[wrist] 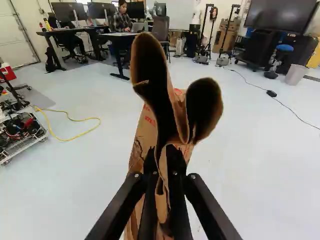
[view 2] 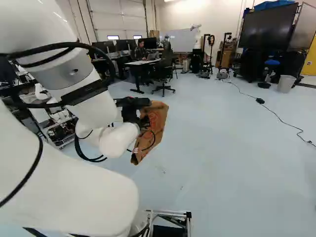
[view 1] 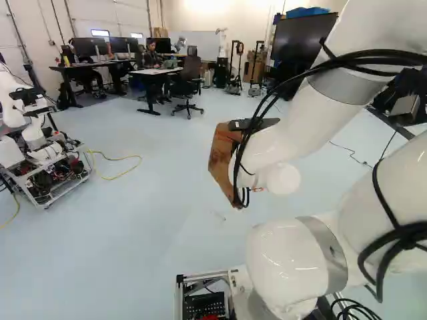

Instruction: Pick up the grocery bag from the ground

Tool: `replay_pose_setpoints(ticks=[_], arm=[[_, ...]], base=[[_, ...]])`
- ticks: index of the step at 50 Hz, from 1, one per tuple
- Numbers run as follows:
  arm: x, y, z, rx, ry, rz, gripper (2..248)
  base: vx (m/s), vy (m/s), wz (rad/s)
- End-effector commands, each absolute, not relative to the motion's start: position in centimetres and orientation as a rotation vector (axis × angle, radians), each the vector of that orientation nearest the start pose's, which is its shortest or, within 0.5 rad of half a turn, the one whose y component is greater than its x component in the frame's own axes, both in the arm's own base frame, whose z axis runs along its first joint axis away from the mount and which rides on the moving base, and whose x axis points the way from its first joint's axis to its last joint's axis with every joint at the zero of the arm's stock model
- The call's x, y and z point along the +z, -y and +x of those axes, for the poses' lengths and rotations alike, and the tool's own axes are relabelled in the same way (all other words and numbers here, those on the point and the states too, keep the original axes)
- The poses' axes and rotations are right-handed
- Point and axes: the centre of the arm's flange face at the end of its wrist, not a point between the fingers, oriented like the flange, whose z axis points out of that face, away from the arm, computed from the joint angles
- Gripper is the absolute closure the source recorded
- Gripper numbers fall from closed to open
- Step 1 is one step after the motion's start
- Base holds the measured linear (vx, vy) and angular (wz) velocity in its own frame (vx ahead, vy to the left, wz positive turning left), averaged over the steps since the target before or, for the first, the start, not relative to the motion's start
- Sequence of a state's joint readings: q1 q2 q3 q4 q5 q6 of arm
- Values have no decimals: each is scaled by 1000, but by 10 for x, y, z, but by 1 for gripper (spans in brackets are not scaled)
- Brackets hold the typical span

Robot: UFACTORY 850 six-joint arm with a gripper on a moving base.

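My gripper [view 2: 132, 109] is clenched on the brown paper grocery bag [view 2: 157, 118]. Wrist view: its 2 fingers [wrist: 178, 200] pinch a fold of the paper from both sides. Above the grip the paper flares into 2 curled flaps; the printed body of the bag extends beyond and below the fingers.

Bag position: held up above the floor [view 1: 153, 220], tilted, near the middle of the left base view and just left of the middle in the right base view. My arm [view 1: 293, 127] fills much of the right side of the left base view, black cables looped along it, 1 loop crossing in front of the bag.

Farther out, left edge of the left base view: another robot [view 1: 33, 130] at a wheeled cart [view 1: 63, 190], a yellow cable [view 1: 123, 175] curving over the floor beside the cart. Upper left, same view: tables with monitors [view 1: 90, 47], 1 office chair [view 1: 189, 83] next to the nearer table [view 1: 157, 71].

Upper right of the right base view: large dark screen [view 2: 269, 27], blue-seated stool [view 2: 271, 62], pale bin [view 2: 286, 84]. Below them a black cable [view 2: 281, 118] trails toward the right edge.
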State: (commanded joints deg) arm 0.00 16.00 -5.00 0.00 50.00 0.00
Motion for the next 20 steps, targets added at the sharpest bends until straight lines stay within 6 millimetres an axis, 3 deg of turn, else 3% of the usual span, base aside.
replay_pose_setpoints(ticks=[20], arm=[[366,0,270,-1824,0,-2558,225]], base=[[0,0,0]])
